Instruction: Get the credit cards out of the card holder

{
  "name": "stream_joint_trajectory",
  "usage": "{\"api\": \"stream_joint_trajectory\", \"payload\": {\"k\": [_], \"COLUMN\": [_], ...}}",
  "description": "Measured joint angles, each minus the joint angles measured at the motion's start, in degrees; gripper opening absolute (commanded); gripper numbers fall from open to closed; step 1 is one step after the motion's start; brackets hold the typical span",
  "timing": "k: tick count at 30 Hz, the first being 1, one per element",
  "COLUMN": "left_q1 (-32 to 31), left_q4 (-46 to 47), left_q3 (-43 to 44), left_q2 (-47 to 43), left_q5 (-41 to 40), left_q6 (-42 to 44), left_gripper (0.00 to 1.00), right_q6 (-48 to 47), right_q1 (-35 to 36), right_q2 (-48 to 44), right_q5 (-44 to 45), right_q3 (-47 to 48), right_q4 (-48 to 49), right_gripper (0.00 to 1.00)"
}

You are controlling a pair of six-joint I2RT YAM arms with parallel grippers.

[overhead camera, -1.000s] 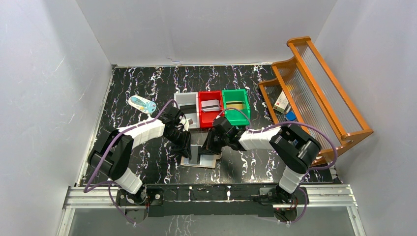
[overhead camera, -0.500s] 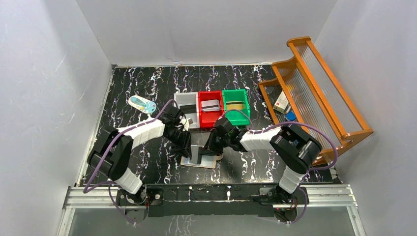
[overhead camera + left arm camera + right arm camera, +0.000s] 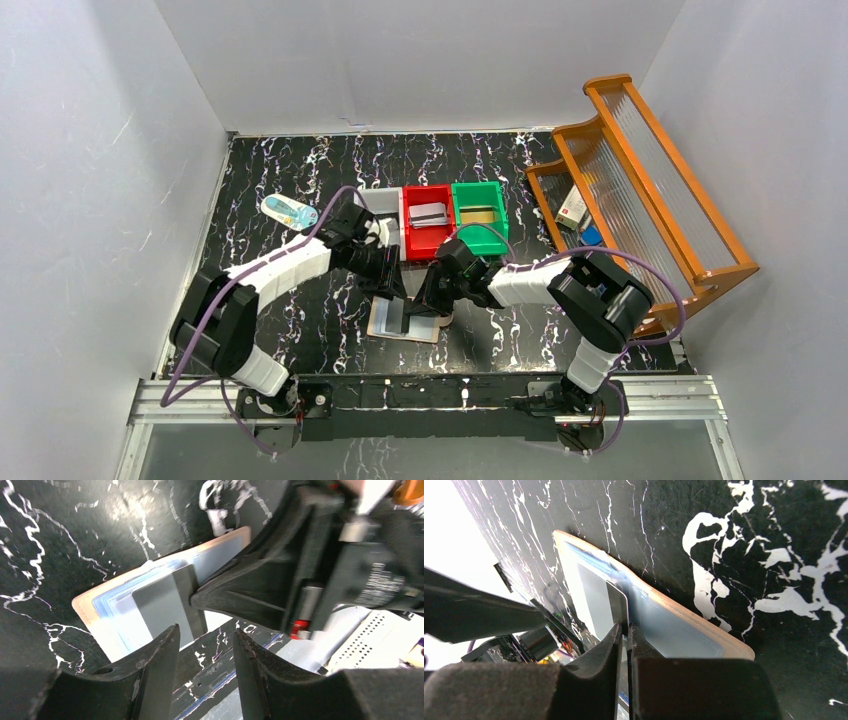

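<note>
Marbled table [image 3: 270, 180], one card holder [image 3: 112, 625], one pinched grey card [image 3: 160, 605] with a black stripe [image 3: 185, 580]

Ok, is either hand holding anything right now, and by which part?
The right hand pinches a dark grey card by its edge, at the open card holder. The left hand is open and holds nothing.

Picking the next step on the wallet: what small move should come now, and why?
Probably draw the right gripper back slowly to slide the grey card out of the card holder. Its jaws look pinched on the card's edge, the card sits partly in its pocket, and the left gripper hangs open, not pinning the holder.
</note>
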Motion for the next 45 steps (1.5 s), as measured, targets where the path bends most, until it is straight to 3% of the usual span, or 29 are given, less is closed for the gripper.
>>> {"api": "stream_joint_trajectory", "payload": {"k": [10,16,19,23,33,45], "left_q1": [-0.81,-1.40,-1.49,-1.49,-1.49,-1.70], "left_q4": [-0.13,-2.21,-3.19,-4.24,-4.48,-5.79], "left_q3": [-4.96,-3.74,-3.37,-3.34,-3.32,-1.05], "left_q2": [5.53,6.21,6.62,6.71,6.78,3.93], "left_q5": [0.31,-2.49,-2.93,-3.06,-3.06,-7.85], "left_q6": [-1.90,-2.34,-2.19,-1.68,-1.27,-0.04], "left_gripper": [0.39,0.34,0.33,0.32,0.31,0.32], "right_q6": [0.92,2.91,4.52,5.79,8.44,8.37], "right_q1": [-0.04,-0.07,-0.46,-0.68,-0.63,-0.31], "right_q2": [0.02,0.02,1.68,3.06,3.69,3.02], "right_q5": [-0.22,-1.97,-4.09,-4.92,-4.70,-3.02], "right_q3": [-0.46,-3.15,-4.28,-5.77,-10.51,-9.73], "right_q4": [0.61,6.45,11.06,16.55,26.32,23.02], "right_gripper": [0.21,0.34,0.32,0.19,0.27,0.27]}}
